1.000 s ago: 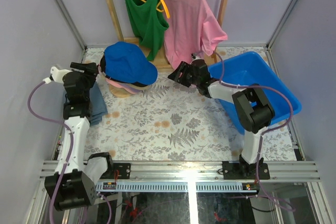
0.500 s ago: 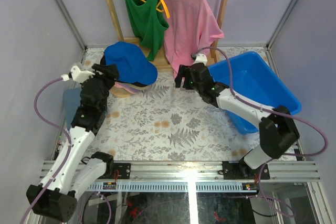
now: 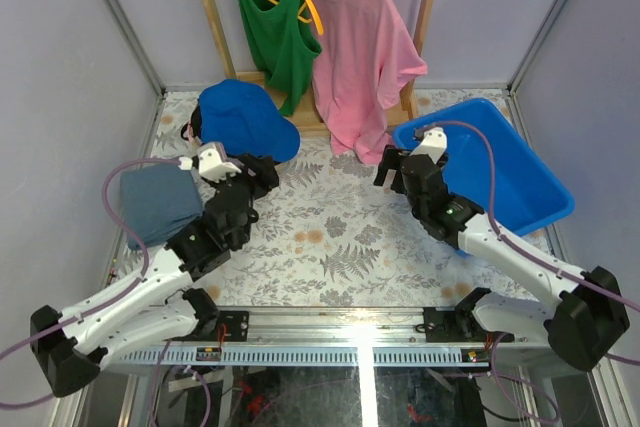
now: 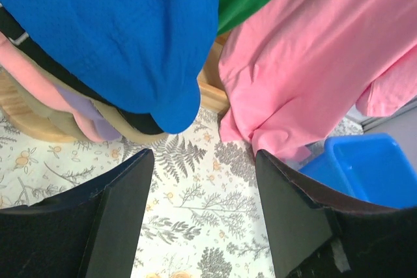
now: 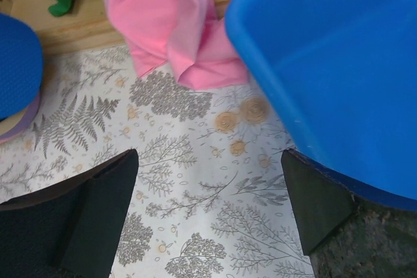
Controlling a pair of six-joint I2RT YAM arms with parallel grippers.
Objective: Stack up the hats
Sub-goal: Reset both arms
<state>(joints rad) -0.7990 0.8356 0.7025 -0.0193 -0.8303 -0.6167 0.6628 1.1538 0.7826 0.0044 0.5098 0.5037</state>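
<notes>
Top view, hats: your stack of caps (image 3: 245,125), blue one on top, sits far-left on the table (image 3: 330,237).
Left wrist, left gripper (image 4: 203,213): you have it parted, empty, near the stack.
Right wrist, right gripper (image 5: 208,219): spread wide, empty, beside the blue bin (image 5: 339,63).

Place: a robot test cell in a lab, not a lived-in room.
Enclosure: plain lilac walls (image 3: 80,67) held by metal posts (image 3: 120,17) close in on three sides.
Mounting: the left arm (image 3: 150,287) and right arm (image 3: 510,257) are bolted to an aluminium rail (image 3: 360,325), with purple cables (image 3: 115,182) looping loose.
Staging: a floral cloth (image 3: 330,237), a wooden rack (image 3: 208,17) with a pink T-shirt (image 3: 355,47) and green tank top (image 3: 275,37), a blue bin (image 3: 510,172) and piled caps (image 3: 240,122) sit like props.
</notes>
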